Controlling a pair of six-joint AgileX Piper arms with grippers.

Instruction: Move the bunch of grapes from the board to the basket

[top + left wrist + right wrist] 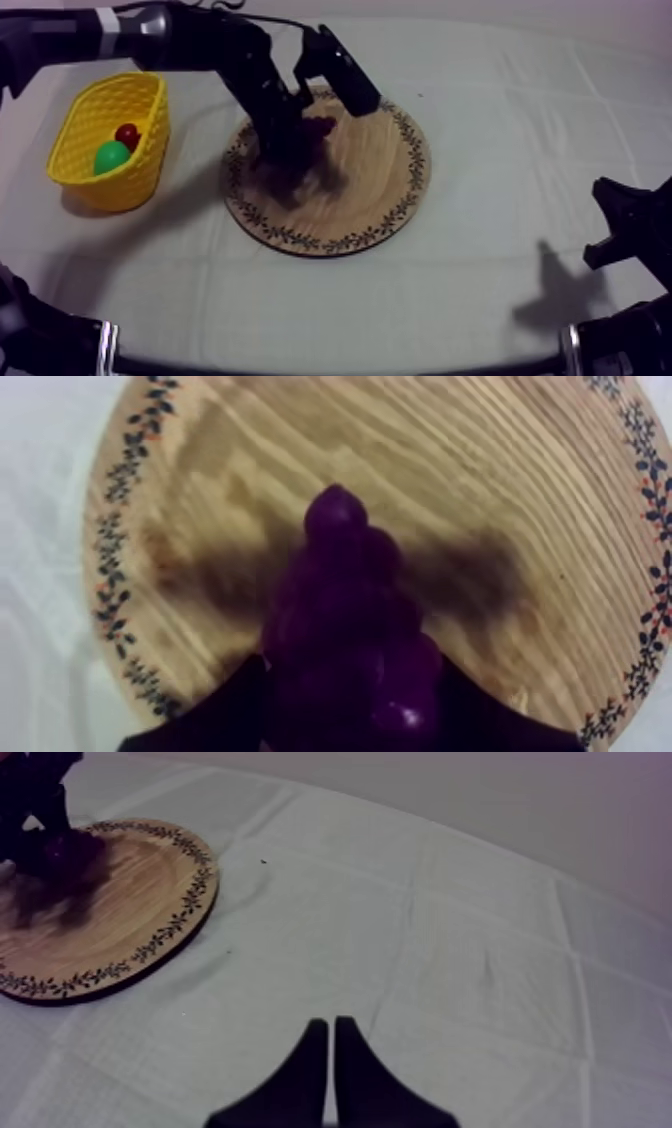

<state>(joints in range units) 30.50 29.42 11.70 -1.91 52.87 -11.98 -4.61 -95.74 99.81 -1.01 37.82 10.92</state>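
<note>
1. Nearest me, my right end effector [331, 1022] hangs low at the right side of the worktop [450, 952]. Its two black fingers are pressed together into a narrow wedge with nothing between them, and there is only grey-white cloth beneath.
2. Further in, near the middle of the worktop, lies the round wooden board [370, 200] with a dark leaf-and-berry pattern round its rim. It lies flat on the cloth, well apart from my right end effector.
3. The dark purple toy bunch of grapes [345, 576] is over the far left part of that board. It is pinched between the two black fingers of my left end effector [350, 666], one finger [225, 711] at each side of the bunch.
4. I cannot tell whether the bunch rests on the wood or hangs clear of it.
5. My left arm [200, 40] comes in from the upper left and reaches down onto the board.
6. At the left of the worktop, beside the board but apart from it, stands the yellow basket [145, 165] of open lattice. Inside it are a small red fruit [127, 133] and a green toy fruit [110, 157], touching each other. I cannot tell what kind the green one is.
</note>
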